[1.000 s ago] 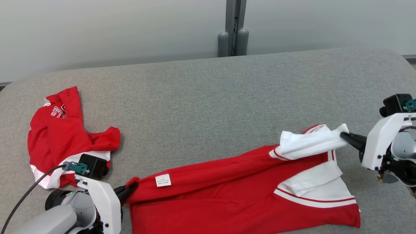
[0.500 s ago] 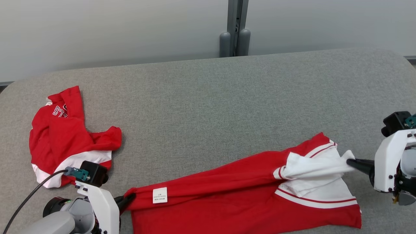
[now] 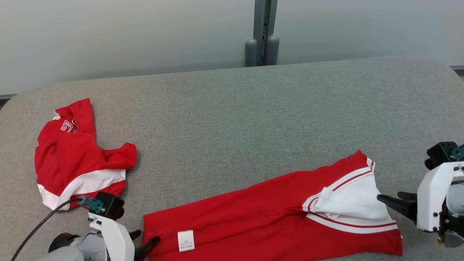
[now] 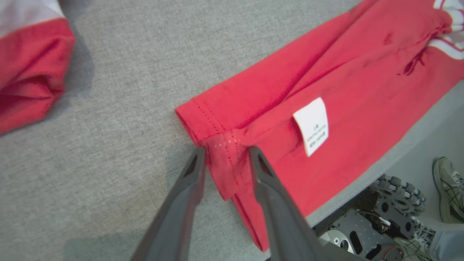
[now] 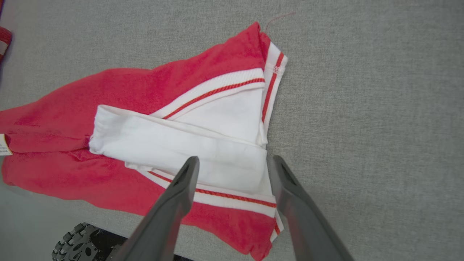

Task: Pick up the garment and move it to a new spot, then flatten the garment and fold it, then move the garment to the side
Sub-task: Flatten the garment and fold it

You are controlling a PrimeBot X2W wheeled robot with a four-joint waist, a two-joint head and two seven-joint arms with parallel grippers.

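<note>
Garment [image 3: 253, 214] lies stretched along the worktop's [image 3: 232, 119] near edge. Left tool [image 4: 226, 152] is partly open, astride its red hem corner; right tool [image 5: 232, 161] is spread wide over the white sleeve, gripping nothing.

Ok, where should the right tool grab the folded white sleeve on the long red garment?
Likely the end of the folded white sleeve nearest the open right tool, where it doubles into a layered edge over the long red garment. Come in low from the garment's right side.
</note>
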